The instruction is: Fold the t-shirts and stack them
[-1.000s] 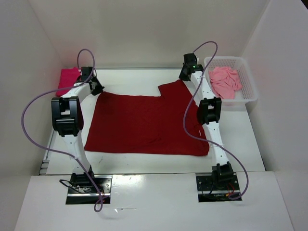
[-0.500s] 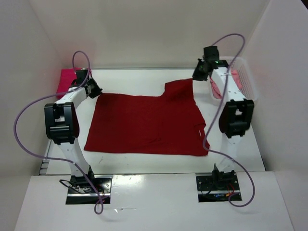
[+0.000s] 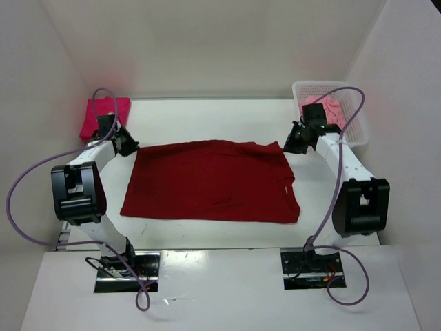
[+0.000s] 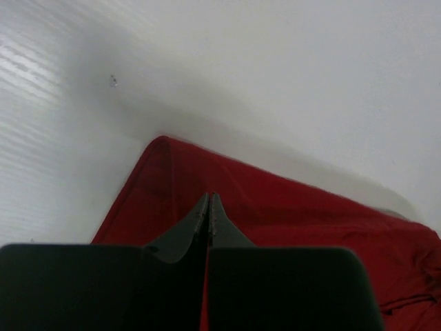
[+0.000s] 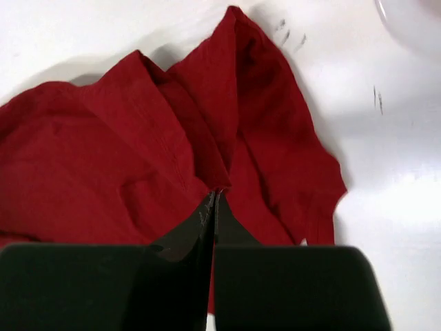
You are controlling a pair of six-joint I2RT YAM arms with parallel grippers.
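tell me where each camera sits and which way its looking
Top external: above and behind the robot, looking down at the table; left arm and right arm show.
Left wrist: on the left arm, looking along the left pincer, shut on the dark red shirt.
Right wrist: along the right pincer, gripping the same shirt.
All three share that shirt.

The left hand (image 3: 129,146) and right hand (image 3: 290,145) grip far corners of the dark red t-shirt (image 3: 207,185).
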